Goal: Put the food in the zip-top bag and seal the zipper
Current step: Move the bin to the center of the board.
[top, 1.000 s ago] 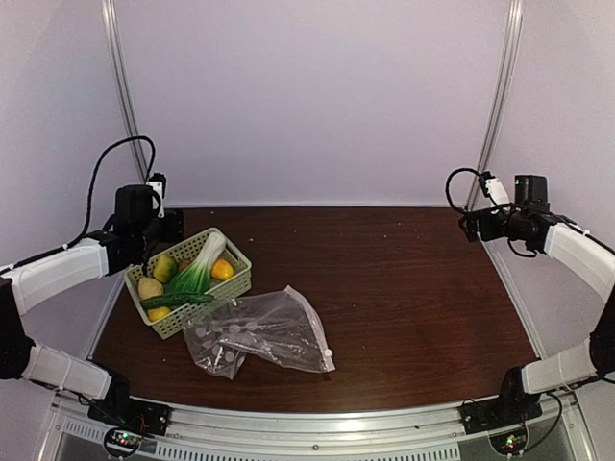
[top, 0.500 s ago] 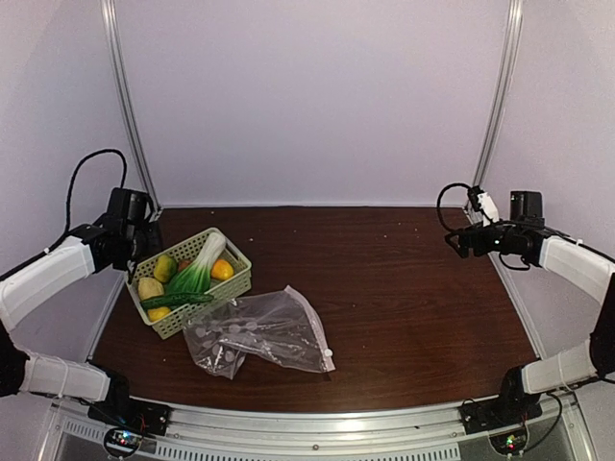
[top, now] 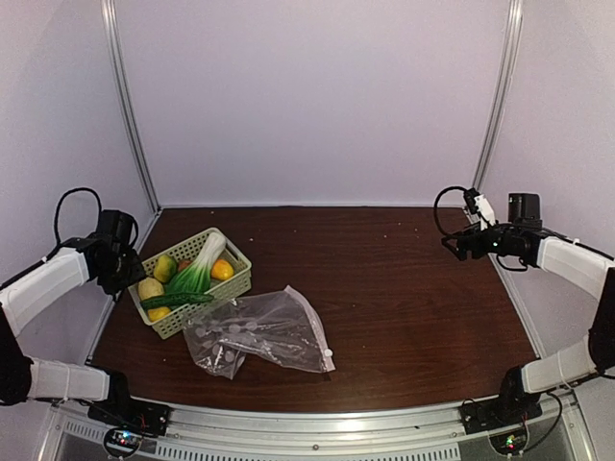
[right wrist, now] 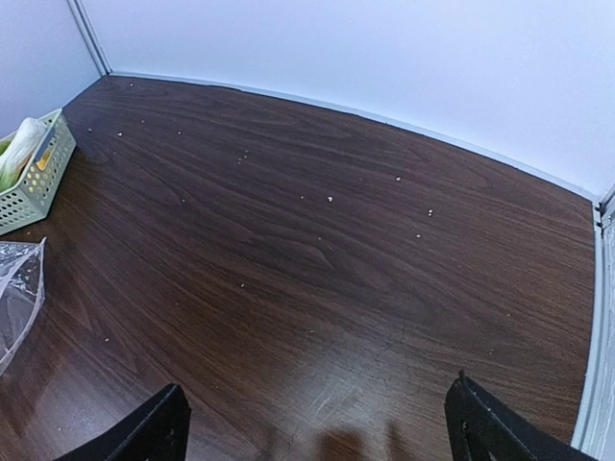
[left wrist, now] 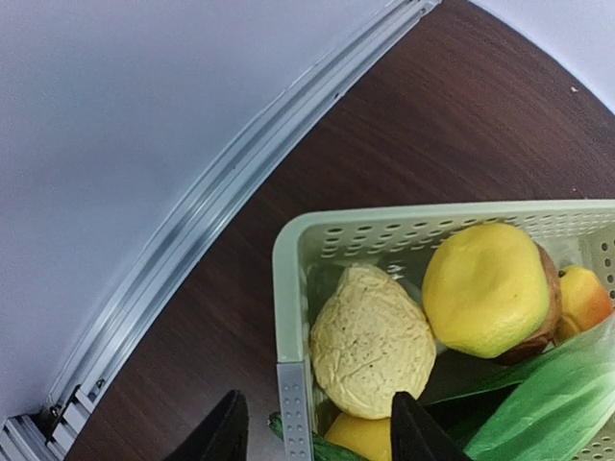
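evidently poised to pick, the left gripper (left wrist: 317,432) is hovering half-open over the food (left wrist: 373,341) in the left-edge basket (left wrist: 290,288), just behind the zip-top bag (top: 259,331), while the right gripper (right wrist: 322,432) is idling, spread wide.

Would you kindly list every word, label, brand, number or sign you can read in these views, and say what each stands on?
None can be read.
The zip-top bag carries only pale dots, no lettering.
The basket and the food show no label.
The small lit boards at the near edge are too small to read.
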{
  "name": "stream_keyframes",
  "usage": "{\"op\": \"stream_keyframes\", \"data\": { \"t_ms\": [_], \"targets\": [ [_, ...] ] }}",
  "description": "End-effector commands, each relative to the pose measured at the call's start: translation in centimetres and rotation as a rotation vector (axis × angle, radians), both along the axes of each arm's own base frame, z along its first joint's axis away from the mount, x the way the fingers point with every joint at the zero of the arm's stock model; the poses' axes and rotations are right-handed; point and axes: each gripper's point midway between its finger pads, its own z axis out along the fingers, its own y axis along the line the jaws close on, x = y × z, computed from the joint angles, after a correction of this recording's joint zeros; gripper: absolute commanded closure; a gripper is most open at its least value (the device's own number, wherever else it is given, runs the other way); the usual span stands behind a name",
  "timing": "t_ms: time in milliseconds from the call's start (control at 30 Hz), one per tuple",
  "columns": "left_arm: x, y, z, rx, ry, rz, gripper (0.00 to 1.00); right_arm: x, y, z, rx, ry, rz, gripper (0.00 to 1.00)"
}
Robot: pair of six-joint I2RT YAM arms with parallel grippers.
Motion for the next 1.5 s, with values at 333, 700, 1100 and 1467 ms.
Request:
{"op": "stream_keyframes", "data": {
  "t_ms": [333,700,1100,1467],
  "targets": [
    [-0.8,1.1,-4.0,-0.015,0.075,0.079,0.59,-0.4,2.6,-0.4,0.026,0.049,0.12,0.09],
    [0.6,1.1,-4.1,-0.004,0.057,0.053,0.72,-0.4,3.0,-1.3,0.02,0.07,0.129,0.1],
    [2.5,0.1,-4.1,-0.033,0.042,-0.006,0.91,-1.2,5.2,-1.7,-0.002,0.079,0.205,0.11],
    [8.2,-1.1,-1.4,-0.027,-0.059,-0.113,0.99,-1.6,6.2,-2.2,-0.038,0.093,0.239,0.11]
  ]
}}
